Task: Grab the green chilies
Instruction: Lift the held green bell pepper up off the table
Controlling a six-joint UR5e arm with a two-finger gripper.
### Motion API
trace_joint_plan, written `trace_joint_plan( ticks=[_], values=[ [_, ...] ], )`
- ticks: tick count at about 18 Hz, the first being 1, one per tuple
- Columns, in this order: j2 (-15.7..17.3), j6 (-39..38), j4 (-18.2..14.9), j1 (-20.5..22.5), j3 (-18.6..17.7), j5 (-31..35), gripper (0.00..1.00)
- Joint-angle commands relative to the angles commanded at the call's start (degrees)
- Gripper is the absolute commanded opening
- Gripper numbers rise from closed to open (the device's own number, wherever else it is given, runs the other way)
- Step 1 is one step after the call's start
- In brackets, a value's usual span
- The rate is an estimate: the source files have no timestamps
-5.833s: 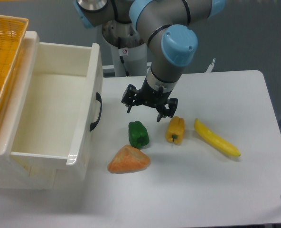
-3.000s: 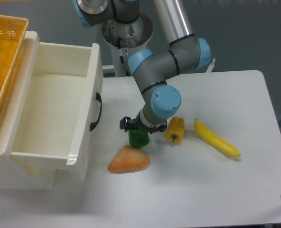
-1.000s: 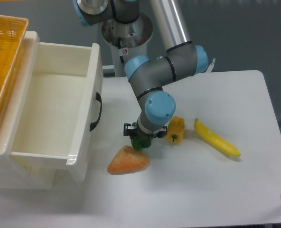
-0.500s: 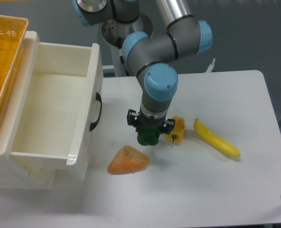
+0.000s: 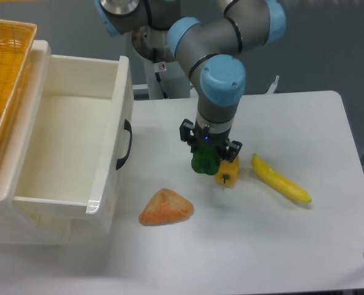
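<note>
The green chilies [image 5: 203,161], a glossy dark-green pepper-shaped toy, hang above the white table, clamped between the black fingers of my gripper [image 5: 208,151]. The gripper is shut on them and points straight down. Only the lower part of the green toy shows below the fingers. It hovers just left of the yellow-orange pepper [image 5: 227,171], partly covering it.
An orange wedge-shaped piece [image 5: 166,206] lies on the table to the lower left. A long yellow banana-like piece [image 5: 280,179] lies to the right. An open white drawer [image 5: 71,139] with a black handle stands at the left, under a yellow basket [image 5: 3,67].
My gripper came down over the green chilies, shut on them and lifted them off the table, moving up and to the right toward the yellow-orange pepper.
</note>
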Motion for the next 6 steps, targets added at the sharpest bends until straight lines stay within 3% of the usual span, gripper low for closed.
trace_joint_plan(
  ticks=[6],
  values=[
    [0.6, 0.0, -0.1, 0.4, -0.2, 0.0, 0.34]
  ],
)
